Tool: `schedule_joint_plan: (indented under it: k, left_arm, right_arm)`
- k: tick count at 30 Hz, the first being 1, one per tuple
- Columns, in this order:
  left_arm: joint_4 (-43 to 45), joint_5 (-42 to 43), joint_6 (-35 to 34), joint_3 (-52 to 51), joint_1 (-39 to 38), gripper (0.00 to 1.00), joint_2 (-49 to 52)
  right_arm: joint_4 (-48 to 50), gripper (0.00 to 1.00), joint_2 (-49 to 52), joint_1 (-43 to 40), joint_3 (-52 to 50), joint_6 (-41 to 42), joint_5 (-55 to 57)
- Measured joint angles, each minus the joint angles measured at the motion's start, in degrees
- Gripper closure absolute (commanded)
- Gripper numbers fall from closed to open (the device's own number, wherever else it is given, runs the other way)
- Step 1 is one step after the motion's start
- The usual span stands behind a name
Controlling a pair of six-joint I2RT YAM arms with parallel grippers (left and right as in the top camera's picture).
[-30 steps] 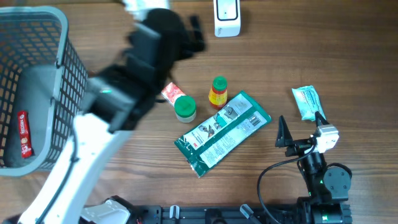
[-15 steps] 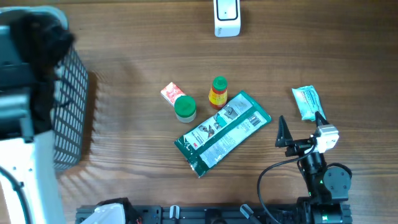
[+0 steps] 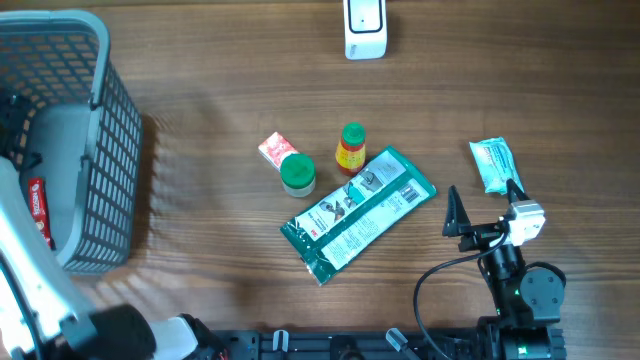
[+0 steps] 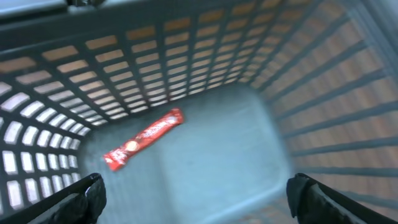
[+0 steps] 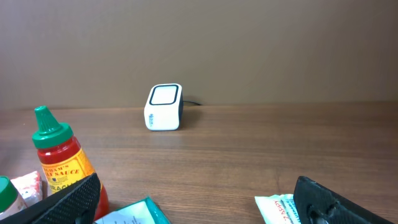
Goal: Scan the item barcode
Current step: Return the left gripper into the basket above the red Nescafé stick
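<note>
Red snack bar (image 4: 143, 138) lies flat on the floor of the grey basket (image 3: 103, 70), at the left end of the table (image 3: 200, 250). The left wrist view looks right down into the basket and shows the whole bar, slanted, alone in there. From overhead you see only part of it, because the white left arm (image 3: 30, 290) covers some of the basket.

The left gripper (image 4: 199, 196) hangs above the basket floor with its two fingers spread wide. Nothing is between them, and the bar lies apart from them.

The right gripper (image 3: 483, 190) sits near the front right of the table, spread wide too and holding nothing.

The right wrist view shows the face of the white scanner (image 5: 164, 107) and the plain wall behind it. Overhead shows only the scanner's top, at the far edge of the table.

Counting from overhead: one basket, one bar, one scanner. In the middle stand one sauce bottle (image 3: 351, 148) with a green cap and one green-lid jar (image 3: 297, 174). One red and white packet (image 3: 272, 148) touches the jar. One big green pouch (image 3: 357, 213) lies flat, just beside the bottle. One light blue packet (image 3: 493, 164) lies near the right gripper. That makes two grippers and two small packets.
</note>
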Motion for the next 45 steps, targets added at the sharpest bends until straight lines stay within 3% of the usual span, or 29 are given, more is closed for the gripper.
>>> schedule_joint_plan:
  k: [7, 13, 19, 26, 34, 45]
  left_arm:
    - [1.6, 0.04, 14.23, -3.37, 0.63, 0.0, 6.1]
    - [5.38, 0.0, 19.8, -9.88, 1.6, 0.0, 6.25]
    - [13.97, 0.74, 22.38, -19.15, 7.54, 0.0, 6.29]
    - [23.65, 8.98, 32.68, -27.91, 15.32, 0.0, 6.29]
    - [32.44, 15.87, 45.48, -36.96, 17.42, 0.0, 6.29]
    - [46.99, 17.42, 49.92, -44.76, 17.44, 0.0, 6.8]
  right_arm:
    - [0.0, 0.0, 0.0, 0.0, 0.0, 0.02, 0.0]
    - [0.0, 0.0, 0.0, 0.0, 0.0, 0.02, 0.0]
    - [0.0, 0.0, 0.0, 0.0, 0.0, 0.02, 0.0]
    - [0.0, 0.0, 0.0, 0.0, 0.0, 0.02, 0.0]
    - [0.0, 0.0, 0.0, 0.0, 0.0, 0.02, 0.0]
    - [0.0, 0.0, 0.0, 0.0, 0.0, 0.02, 0.0]
